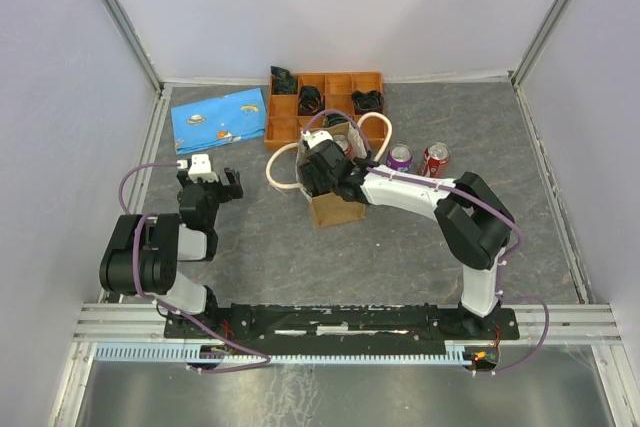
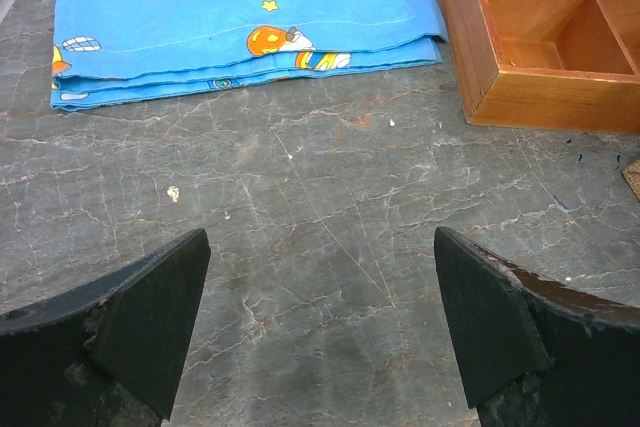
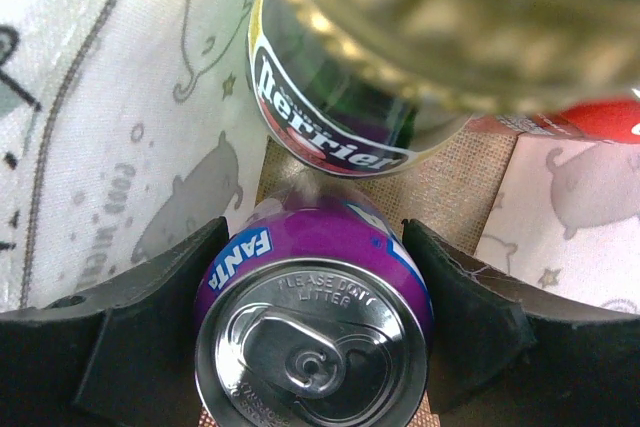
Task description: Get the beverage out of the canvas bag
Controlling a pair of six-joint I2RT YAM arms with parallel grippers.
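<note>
Inside the bag (image 1: 335, 211), the right gripper (image 3: 315, 292) is clamping the Fanta can (image 3: 310, 347) on both sides. The can is sitting low in the bag, not yet lifted out. The left gripper (image 2: 320, 297) is hanging spread open.

The right pincer (image 3: 312, 247) clasps a purple Fanta can (image 3: 312, 352) beneath a Perrier can (image 3: 330, 122).
</note>
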